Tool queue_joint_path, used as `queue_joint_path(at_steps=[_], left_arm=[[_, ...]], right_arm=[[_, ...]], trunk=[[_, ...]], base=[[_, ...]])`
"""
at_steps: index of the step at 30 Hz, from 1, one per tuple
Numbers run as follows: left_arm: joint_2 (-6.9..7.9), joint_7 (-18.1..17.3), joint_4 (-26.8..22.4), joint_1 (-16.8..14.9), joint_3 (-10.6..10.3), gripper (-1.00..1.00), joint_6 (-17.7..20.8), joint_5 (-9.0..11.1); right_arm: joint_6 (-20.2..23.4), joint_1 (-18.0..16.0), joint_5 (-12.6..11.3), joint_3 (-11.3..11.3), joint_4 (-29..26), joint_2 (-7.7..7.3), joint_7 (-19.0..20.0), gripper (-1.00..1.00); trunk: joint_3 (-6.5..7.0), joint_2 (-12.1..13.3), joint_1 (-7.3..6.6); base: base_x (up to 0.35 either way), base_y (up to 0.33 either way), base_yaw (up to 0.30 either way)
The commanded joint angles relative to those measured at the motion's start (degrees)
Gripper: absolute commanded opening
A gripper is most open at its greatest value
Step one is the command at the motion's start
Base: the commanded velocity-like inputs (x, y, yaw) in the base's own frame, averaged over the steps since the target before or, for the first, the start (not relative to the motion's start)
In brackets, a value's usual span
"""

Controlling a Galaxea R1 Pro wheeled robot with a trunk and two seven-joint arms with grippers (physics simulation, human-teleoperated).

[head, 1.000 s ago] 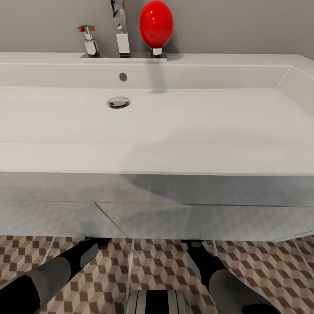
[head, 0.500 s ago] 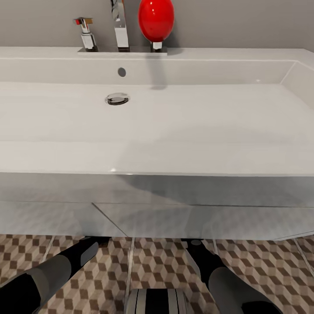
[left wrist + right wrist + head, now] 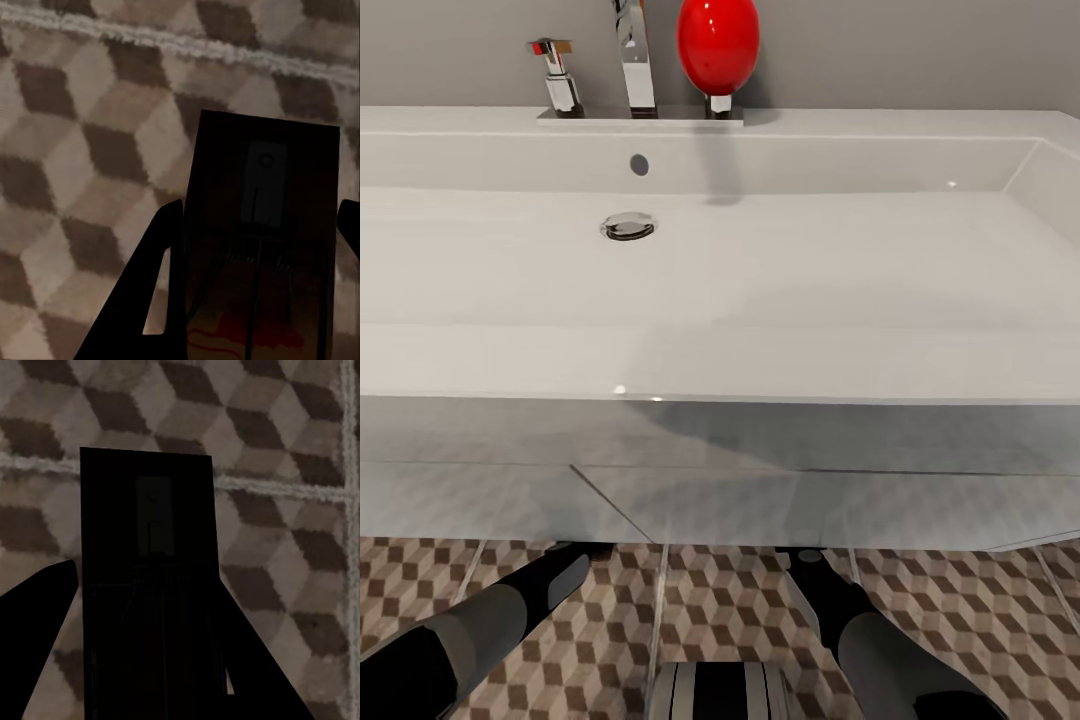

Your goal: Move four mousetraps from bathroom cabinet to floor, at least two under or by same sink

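Low under the sink [image 3: 720, 330], both arms reaching beneath its white body. In the left gripper [image 3: 255, 247], a mousetrap [image 3: 259, 225] pinched between part-closed fingers, close above the bathroom floor [image 3: 67, 150]; in the right gripper [image 3: 150, 637], a second mousetrap [image 3: 150, 555] likewise clamped. Neither trap set down yet; the other two nowhere to be judged. Beyond, chrome faucet [image 3: 635, 60] and red dispenser [image 3: 718, 45].

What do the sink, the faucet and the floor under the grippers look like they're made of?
Sink: glossy white, probably ceramic or resin; small highlights along its front rim. Faucet: polished metal, mirror-like reflections. Floor: tile printed with brown and beige cubes, pale grout lines.
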Motion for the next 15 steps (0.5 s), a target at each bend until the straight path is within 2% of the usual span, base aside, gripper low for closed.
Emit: queue_joint_path(at_steps=[1,15], left_arm=[[0.02,0.52,-0.19,-0.72,-0.42,-1.00,-0.50,0.26],[-0.37,0.57,-0.12,-0.73,-0.48,-1.00,-3.70,0.26]], right_arm=[[0.11,-0.61,0.48,0.18,-1.12,0.01,-0.32,-1.00],[-0.11,-0.61,0.48,0.15,-1.25,0.01,-0.31,-1.00]], trunk=[[-0.01,-0.02,-0.03],[-0.02,-0.02,-0.03]], base=[[0.000,0.000,0.000],[0.000,0.000,0.000]])
